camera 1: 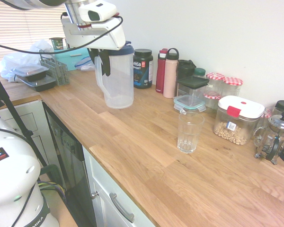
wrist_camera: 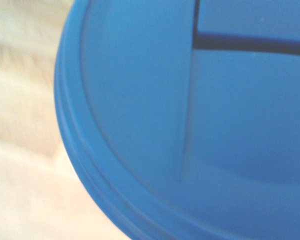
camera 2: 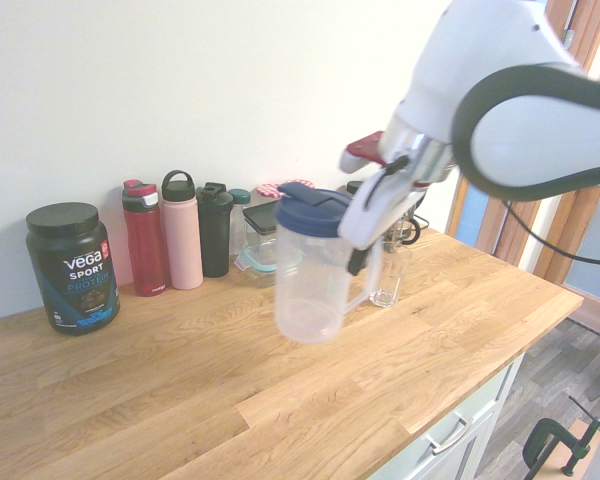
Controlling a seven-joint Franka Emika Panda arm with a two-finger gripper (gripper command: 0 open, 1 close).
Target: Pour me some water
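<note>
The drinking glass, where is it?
In the first exterior view the empty glass stands on the wooden counter, right of the lifted jug, in front of the jar with the white lid.

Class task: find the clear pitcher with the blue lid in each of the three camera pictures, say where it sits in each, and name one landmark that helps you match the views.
First exterior view: pitcher upper left of centre, hanging under the arm.
Second exterior view: pitcher at centre, lifted off the counter.
Wrist view: only its blue lid, filling the picture.
Shared landmark: the black Vega tub, in both exterior views.
</note>
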